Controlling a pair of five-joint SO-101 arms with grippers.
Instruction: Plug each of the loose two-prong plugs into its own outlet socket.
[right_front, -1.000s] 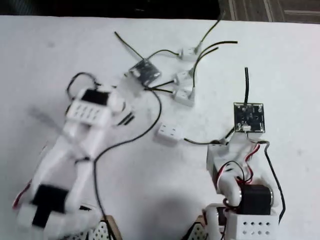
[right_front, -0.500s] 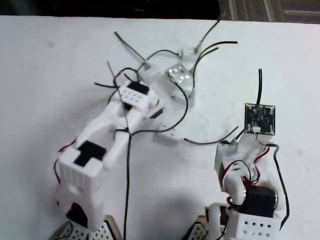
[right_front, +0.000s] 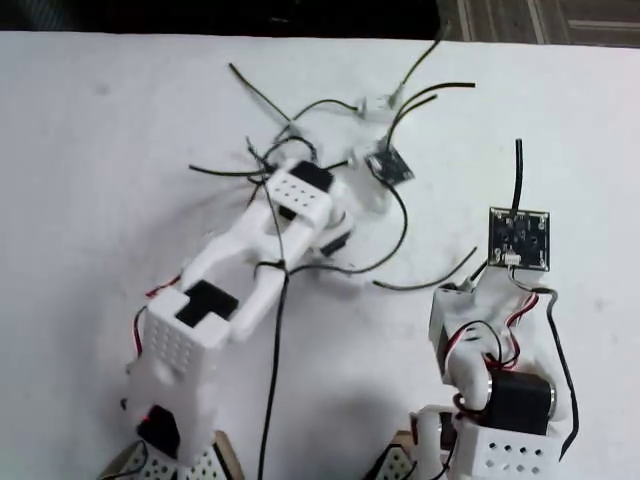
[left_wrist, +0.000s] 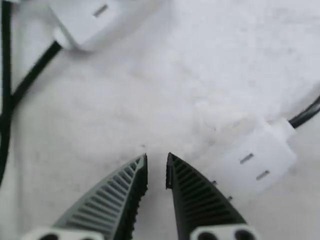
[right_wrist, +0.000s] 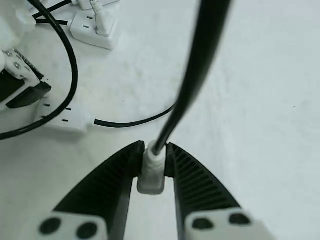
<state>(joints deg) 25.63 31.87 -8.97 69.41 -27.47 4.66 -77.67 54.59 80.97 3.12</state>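
Observation:
My right gripper is shut on a white two-prong plug whose black cord runs up and away; it hangs over bare table. A loose white outlet socket with its own cord lies off to one side of it. My left gripper hovers low over the table, fingers a narrow gap apart with nothing between them. A white socket with four slots lies just beside one fingertip, and another socket lies farther off. From above, the left arm stretches into the cluster of sockets.
Black cords loop across the middle of the table around the left arm. A further socket with a plug standing in it lies beyond the right gripper. The right arm stands at the front right, with open white table to its right.
The left arm has swung from the table's left side to the socket cluster in the middle. The right arm shifted slightly right early on, then kept still with the plug.

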